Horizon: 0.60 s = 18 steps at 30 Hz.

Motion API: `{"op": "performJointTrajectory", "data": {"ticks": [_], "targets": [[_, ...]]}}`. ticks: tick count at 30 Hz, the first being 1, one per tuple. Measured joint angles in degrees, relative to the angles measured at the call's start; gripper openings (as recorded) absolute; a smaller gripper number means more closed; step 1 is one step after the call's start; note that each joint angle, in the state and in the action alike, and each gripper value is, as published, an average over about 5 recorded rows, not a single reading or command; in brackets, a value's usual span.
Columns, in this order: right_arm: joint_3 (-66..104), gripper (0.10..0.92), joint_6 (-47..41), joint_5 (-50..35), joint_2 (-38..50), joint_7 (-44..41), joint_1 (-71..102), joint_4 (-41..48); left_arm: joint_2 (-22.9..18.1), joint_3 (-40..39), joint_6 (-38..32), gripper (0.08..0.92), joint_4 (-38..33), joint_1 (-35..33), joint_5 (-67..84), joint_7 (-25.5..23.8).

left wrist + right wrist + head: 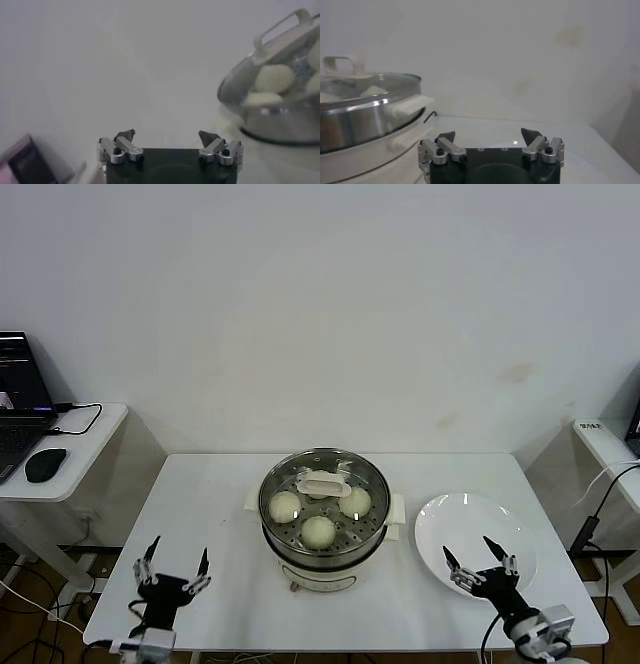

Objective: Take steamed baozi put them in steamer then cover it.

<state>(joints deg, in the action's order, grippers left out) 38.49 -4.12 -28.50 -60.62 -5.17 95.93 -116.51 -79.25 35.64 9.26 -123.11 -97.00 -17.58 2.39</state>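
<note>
Head view shows me smooth round baozi [318, 530] under the glass cover [323, 482] on the steel steamer [322, 554], left gripper [176, 568] and right gripper [478, 556] both spread wide, empty.

We find the steamer [323, 529] at the table's [210, 504] centre, cover [323, 485] on it, baozi [318, 530] inside; a plate [470, 529] lies to its right.

Through the glass lid [324, 494] on the steamer [322, 529] four buns [318, 530] show; the fourth is partly behind the lid's handle [323, 481]. In the left wrist view the steamer [280, 100] is blurry and cut off by the edge. In the right wrist view the steamer [360, 125] is cut off too. Left of the steamer, the laptop [18, 399] is cut off, its screen too small to read.
</note>
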Motion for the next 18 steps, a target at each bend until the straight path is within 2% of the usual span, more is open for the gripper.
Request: {"op": "performJointTrajectory", "data": {"ticks": [18], "targets": [[1.02,0.823,-0.98,-0.10,-1.22,1.76,1.70,-1.96,-1.95,3.44,-0.72,0.823,-3.69,-6.83,8.98,1.16]]}}
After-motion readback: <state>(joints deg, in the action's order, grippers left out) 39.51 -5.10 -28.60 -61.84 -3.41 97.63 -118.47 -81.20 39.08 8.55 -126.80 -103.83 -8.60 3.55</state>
